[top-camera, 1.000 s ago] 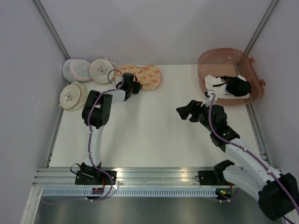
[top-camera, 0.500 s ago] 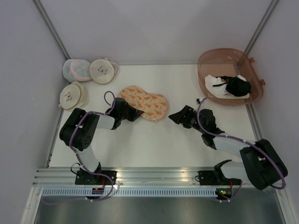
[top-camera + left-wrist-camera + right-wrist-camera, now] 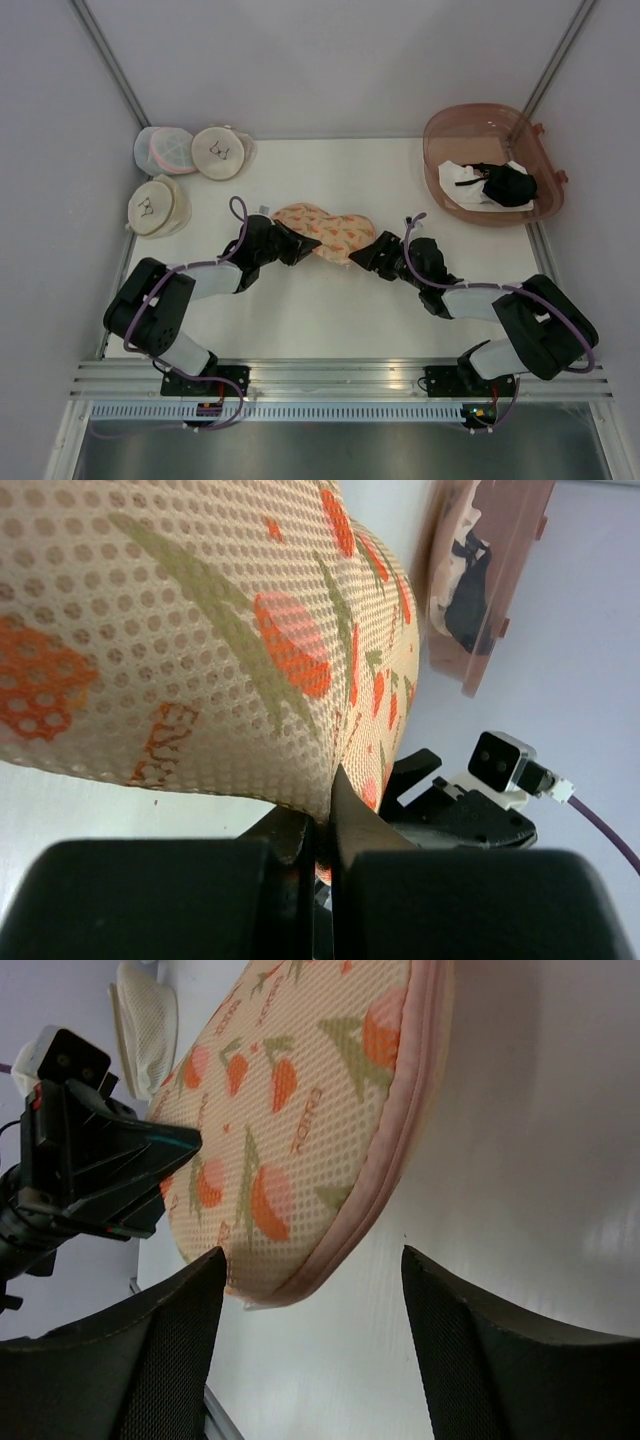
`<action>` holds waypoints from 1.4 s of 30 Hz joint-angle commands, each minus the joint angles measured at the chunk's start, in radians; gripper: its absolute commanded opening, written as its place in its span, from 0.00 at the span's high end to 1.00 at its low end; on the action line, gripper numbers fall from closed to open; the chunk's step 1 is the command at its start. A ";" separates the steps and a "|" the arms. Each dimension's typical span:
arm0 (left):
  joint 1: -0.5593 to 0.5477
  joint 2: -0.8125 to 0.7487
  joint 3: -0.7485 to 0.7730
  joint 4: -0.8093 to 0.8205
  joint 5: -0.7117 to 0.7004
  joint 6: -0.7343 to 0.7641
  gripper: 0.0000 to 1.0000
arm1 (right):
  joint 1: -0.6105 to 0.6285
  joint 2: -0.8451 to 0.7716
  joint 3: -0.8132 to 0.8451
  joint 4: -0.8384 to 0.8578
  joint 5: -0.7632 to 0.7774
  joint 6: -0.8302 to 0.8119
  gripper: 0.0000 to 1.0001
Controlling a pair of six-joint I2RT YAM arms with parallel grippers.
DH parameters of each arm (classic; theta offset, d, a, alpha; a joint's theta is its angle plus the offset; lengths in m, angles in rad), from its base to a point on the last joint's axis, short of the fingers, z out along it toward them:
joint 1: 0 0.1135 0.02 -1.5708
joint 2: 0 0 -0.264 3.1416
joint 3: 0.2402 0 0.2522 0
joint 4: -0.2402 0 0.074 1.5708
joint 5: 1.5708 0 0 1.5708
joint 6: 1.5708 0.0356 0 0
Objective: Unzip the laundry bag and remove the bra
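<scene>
Top view. Laundry bag (image 3: 322, 232) is held up above mid-tabletop (image 3: 320, 300), long axis running left to right, between the two arms. Left end effector (image 3: 298, 248) is at its left end, right end effector (image 3: 362, 255) at its right end. Round pouches (image 3: 152, 205) sit well apart at far left and the tub (image 3: 432, 130) at far right. No bra is visible, so it is presumably inside the bag.

Left wrist view. Left end effector (image 3: 322, 832) is fully closed, with the lower edge of the laundry bag (image 3: 200, 630) pinched between the fingers. The mesh sags and bulges over them.

Right wrist view. Right end effector (image 3: 310, 1260) has its fingers spread wide and grips nothing. The pink-piped rim of the laundry bag (image 3: 300, 1110) sits just ahead, in line with the gap. I cannot pick out a zip pull.

Handling, as a judgement. The padded mesh is light, soft and floppy, and it will fold rather than resist. One end needs anchoring by the seam while the other side works the zip tab. Best holds are the piped rim or the tab, not the open mesh face.
</scene>
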 commanded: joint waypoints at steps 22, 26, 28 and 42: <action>-0.036 -0.287 -0.192 -0.062 0.011 0.080 0.33 | 0.026 0.107 0.067 0.089 0.026 0.163 0.99; -0.064 -0.441 -0.255 -0.174 -0.041 0.057 0.29 | 0.037 0.137 0.066 0.107 0.004 0.279 1.00; -0.079 -0.507 -0.302 -0.211 -0.043 0.032 0.29 | 0.044 0.168 0.060 0.170 -0.011 0.363 1.00; -0.148 -0.628 -0.461 -0.089 -0.268 -0.112 0.25 | 0.158 0.423 -0.049 0.785 0.010 0.795 0.99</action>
